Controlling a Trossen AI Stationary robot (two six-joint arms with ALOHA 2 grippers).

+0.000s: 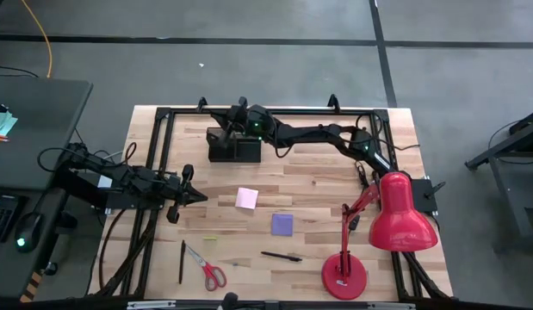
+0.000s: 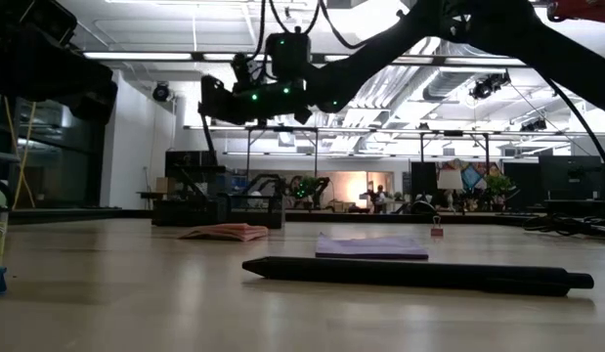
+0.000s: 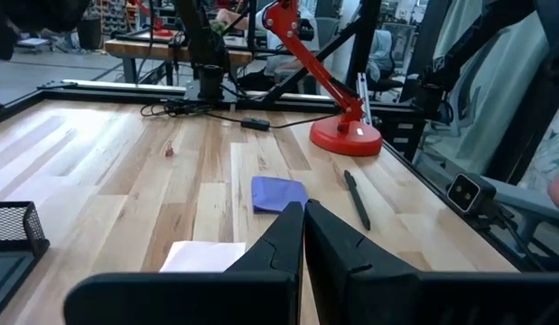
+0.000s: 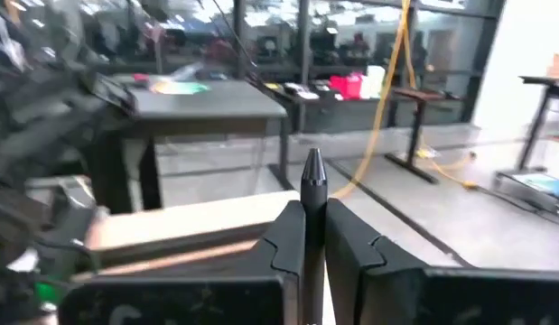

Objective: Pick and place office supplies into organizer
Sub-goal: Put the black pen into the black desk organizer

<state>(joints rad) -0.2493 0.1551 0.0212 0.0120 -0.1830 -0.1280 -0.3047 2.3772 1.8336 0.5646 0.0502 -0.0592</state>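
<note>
The black organizer (image 1: 233, 148) stands near the table's far edge and shows in the low view as the organizer (image 2: 248, 210). My right gripper (image 1: 220, 116) hovers above its far side, shut on a dark pen (image 4: 312, 181). A pink pad (image 1: 246, 198), a purple pad (image 1: 282, 224), red-handled scissors (image 1: 211, 272), two pens (image 1: 281, 256) (image 1: 182, 261) and a tiny yellowish piece (image 1: 210, 238) lie flat on the table. My left gripper (image 1: 197, 195) (image 3: 303, 212) waits shut at the left, holding nothing. My right gripper pinches the dark pen between its two fingers (image 4: 284, 236). The pen lies along the fingers, and its pointed end (image 4: 312, 171) sticks out past the fingertips. The fingers reach about level from the table's right. The pen is lifted clear of the table.
A red desk lamp (image 1: 395, 215) stands with its base (image 1: 343, 275) at the near right. A black metal frame (image 1: 163, 120) runs around the table's edges. Cables lie along the right edge. Bare wood shows between the pads and the organizer.
</note>
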